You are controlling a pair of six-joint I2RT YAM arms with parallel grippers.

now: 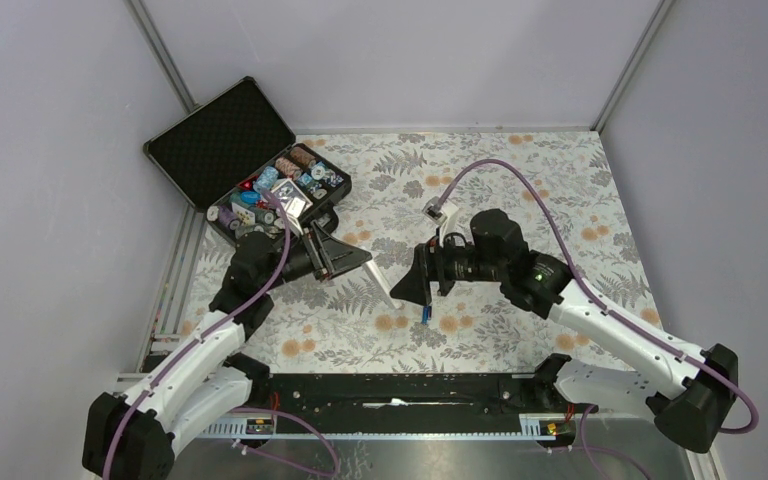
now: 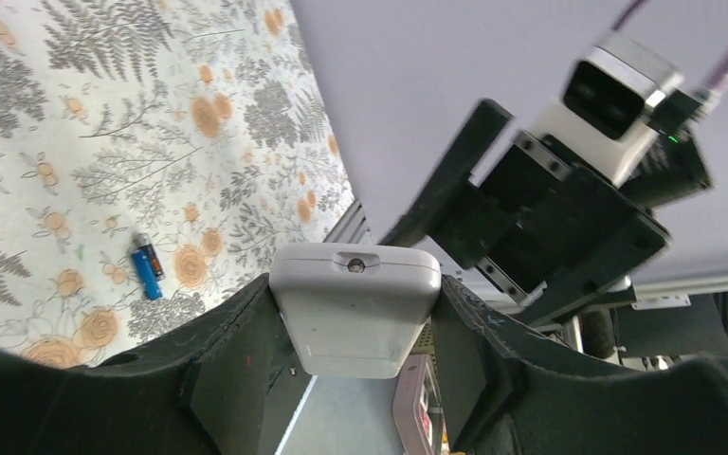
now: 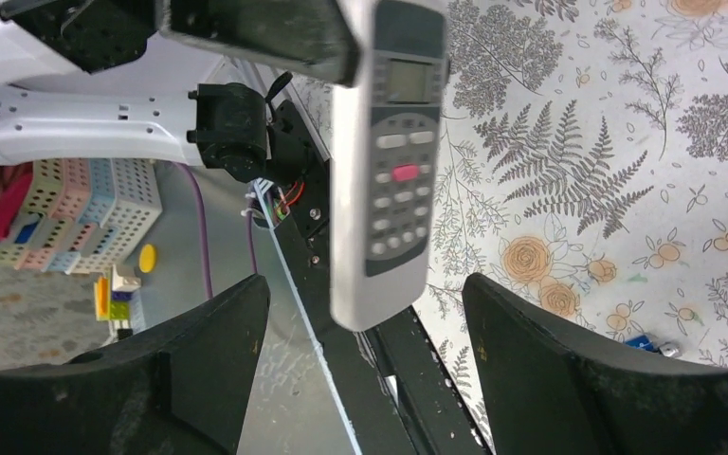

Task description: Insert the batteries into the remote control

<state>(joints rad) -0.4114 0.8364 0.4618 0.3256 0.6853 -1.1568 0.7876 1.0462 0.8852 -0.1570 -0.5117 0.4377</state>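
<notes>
My left gripper [image 1: 348,260] is shut on one end of the white remote control [image 1: 382,285] and holds it in the air above the floral mat. In the left wrist view the remote's end [image 2: 355,303] sits tight between the pads. My right gripper [image 1: 416,288] is open and empty, close to the remote's free end. In the right wrist view the remote [image 3: 384,180] hangs button side towards the camera, above the open jaws [image 3: 365,327]. The batteries [image 1: 425,314], one blue and one dark, lie together on the mat; they also show in the left wrist view [image 2: 147,267] and the right wrist view [image 3: 649,343].
An open black case [image 1: 222,140] with spools of thread and other small items stands at the back left of the mat. The black rail [image 1: 400,385] with the arm bases runs along the near edge. Grey walls close in the left, back and right sides.
</notes>
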